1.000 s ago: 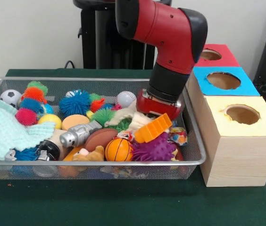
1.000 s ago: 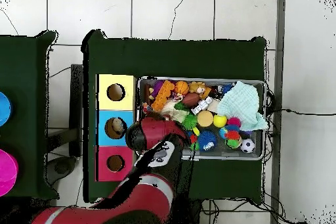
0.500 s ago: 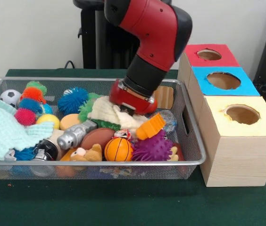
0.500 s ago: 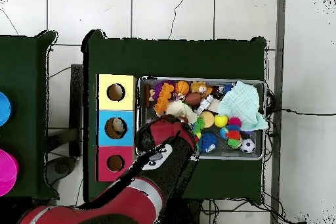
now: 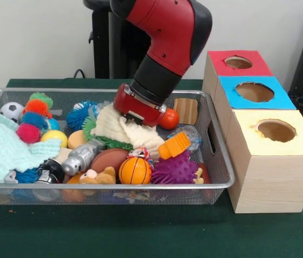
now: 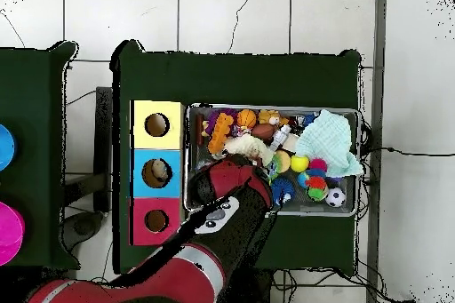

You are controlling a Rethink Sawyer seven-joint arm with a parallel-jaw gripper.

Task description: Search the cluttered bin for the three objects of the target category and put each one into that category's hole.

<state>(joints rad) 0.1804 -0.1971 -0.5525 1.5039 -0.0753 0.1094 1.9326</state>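
A wire mesh bin (image 5: 108, 185) holds a heap of toys. My gripper (image 5: 138, 110) is down in the bin's middle, its red head pressed onto a cream fuzzy cloth (image 5: 120, 129); its tips are hidden. An orange ball (image 5: 168, 119) lies just right of it. In front are a basketball (image 5: 135, 171), a purple spiky toy (image 5: 177, 171), an orange ridged block (image 5: 174, 145) and a brown football (image 5: 111, 158). Three boxes with holes stand right of the bin: red (image 5: 237, 63), blue (image 5: 254, 92), yellow (image 5: 276, 130). From overhead, the arm (image 6: 233, 188) covers the bin's lower left part.
A mint cloth (image 5: 4, 148) fills the bin's left end, beside a soccer ball (image 5: 12, 111) and several spiky balls (image 5: 79, 115). A silver toy (image 5: 81, 157), a small teddy (image 5: 99, 176) and a wooden piece (image 5: 186, 110) also lie inside. Overhead, something sits in the blue hole (image 6: 157, 172).
In the front view my gripper has swept left from the bin's right side to its middle, dragging the cream cloth along. The orange ball and the wooden piece have come into sight.
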